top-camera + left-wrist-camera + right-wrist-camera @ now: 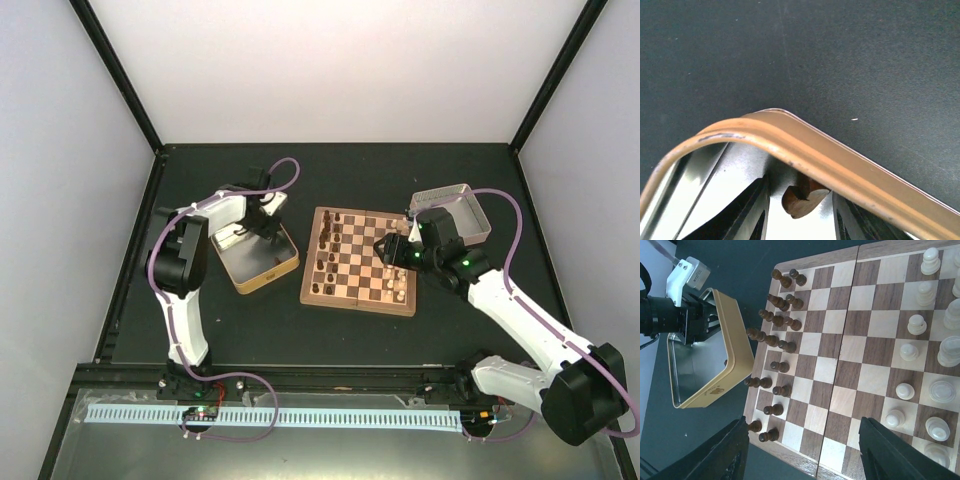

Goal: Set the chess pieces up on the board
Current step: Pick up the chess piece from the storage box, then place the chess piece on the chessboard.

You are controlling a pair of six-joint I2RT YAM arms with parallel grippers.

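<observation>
Last two loose dark chess pieces (pixel 802 197) that I can see lie in the gold tin (pixel 840 160), one tucked against the wall under the rim at a corner. Left gripper (pixel 799 212) is down in the tin with its jaws parted either side of the piece; there's a gap on one side, so I read it as straddling, not pinching. The rest of the dark chess pieces (pixel 775 340) stand in two rows along the tin-side edge of the board (pixel 860 360). The outer row looks to have gaps, but I can't count for sure. The pale pieces (pixel 916 324) are lined up on the opposite edge. Right gripper (pixel 805 450) hovers over the board, jaws spread wide with nothing in them. The silver tin (pixel 455 205) sits beyond it. My read of the step: picking from the tin. Next I need to centre on the piece, close, lift clear of the rim without snagging it, then set it on a free square.
</observation>
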